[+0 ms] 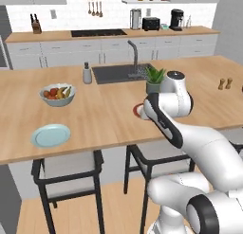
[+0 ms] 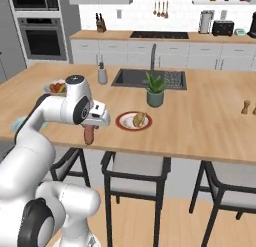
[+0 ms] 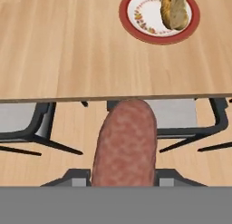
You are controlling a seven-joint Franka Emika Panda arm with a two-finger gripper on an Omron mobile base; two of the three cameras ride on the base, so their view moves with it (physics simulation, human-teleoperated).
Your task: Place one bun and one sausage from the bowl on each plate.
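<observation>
My tool (image 2: 90, 125) is clamped on a sausage (image 2: 89, 134), which hangs down from between the fingers, just off the near edge of the desk (image 2: 200, 126). In the hand view the sausage (image 3: 125, 146) stands up between my two dark fingertips (image 3: 74, 177), its rounded end reaching across the desk edge, with stool seats and wooden floor behind it.

The red-rimmed plate (image 2: 123, 123) lies on the desk just beyond and to the right of my tool, in front of a small potted plant (image 2: 155, 90). A bun (image 2: 139, 119) rests on the right side of that plate; from the hand view the bun (image 3: 174, 10) lies toward the plate's (image 3: 136, 20) far right part, cut by the picture edge.

The blue plate (image 1: 50, 135) sits bare near the desk's front edge, well to my left. Behind it stands the grey-blue fruit bowl (image 1: 57, 94). In the left base view my arm hides most of the red plate (image 1: 136, 110), so I cannot tell the bun there.
</observation>
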